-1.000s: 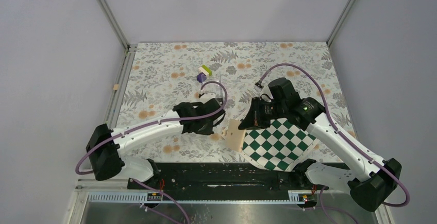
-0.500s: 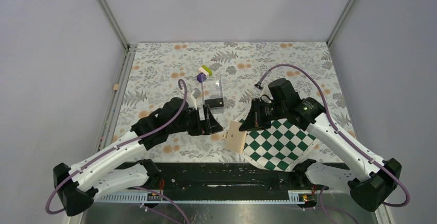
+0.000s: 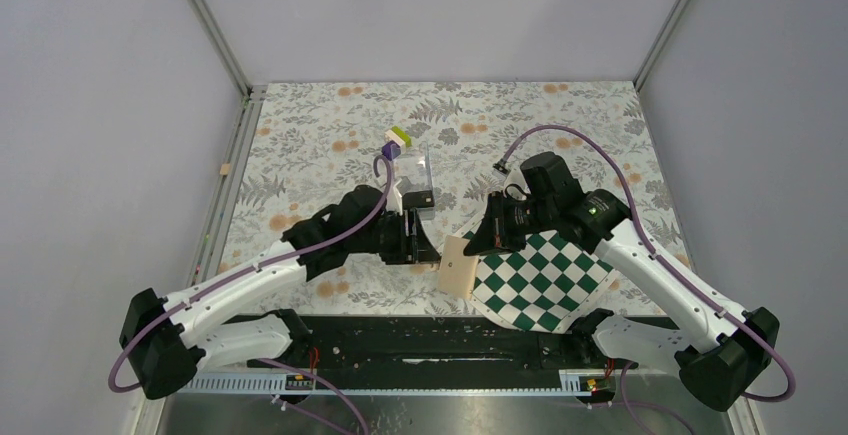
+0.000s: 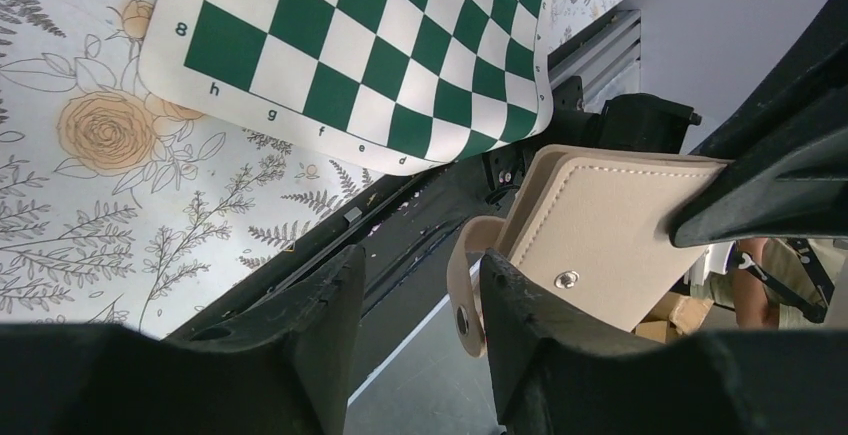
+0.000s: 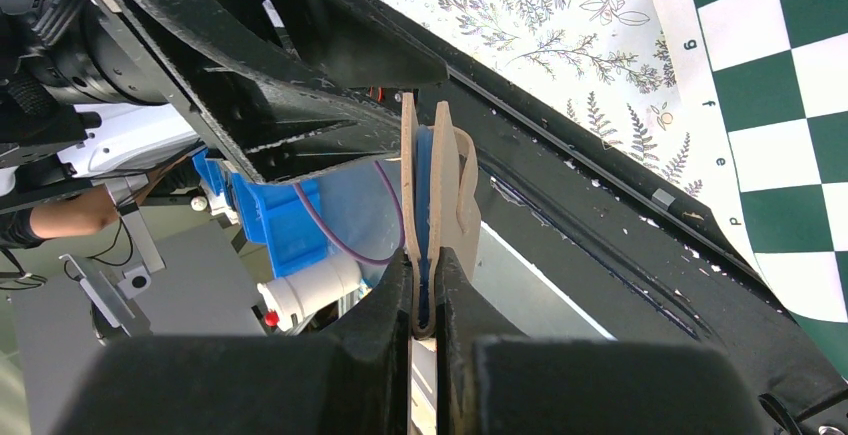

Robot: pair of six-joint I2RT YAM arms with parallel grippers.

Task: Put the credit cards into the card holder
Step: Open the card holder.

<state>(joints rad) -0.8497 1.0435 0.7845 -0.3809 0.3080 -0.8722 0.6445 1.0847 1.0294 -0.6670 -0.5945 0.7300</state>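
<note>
My right gripper [image 3: 482, 239] is shut on the card holder [image 3: 456, 266], a tan folding wallet, and holds it above the table's near edge. In the right wrist view the fingers [image 5: 425, 260] pinch its folded edge, and the two tan leaves [image 5: 442, 180] stand slightly apart with blue inside. My left gripper [image 3: 425, 246] is open right beside the wallet. In the left wrist view [image 4: 420, 263] the wallet [image 4: 610, 220] is on the right, and its snap strap [image 4: 464, 290] curls against the inner side of the right finger. A black credit card [image 3: 416, 198] lies by the clear case.
A green-white checkerboard [image 3: 545, 277] lies under the right arm; it also shows in the left wrist view [image 4: 370, 45]. A clear plastic case [image 3: 419, 169] and a purple-green-white block cluster [image 3: 397, 141] stand behind the left gripper. The black base rail [image 3: 440, 340] runs along the near edge.
My left arm has swung out and its open gripper has moved right and nearer, up to the wallet. My right gripper has kept the wallet in about the same place.
</note>
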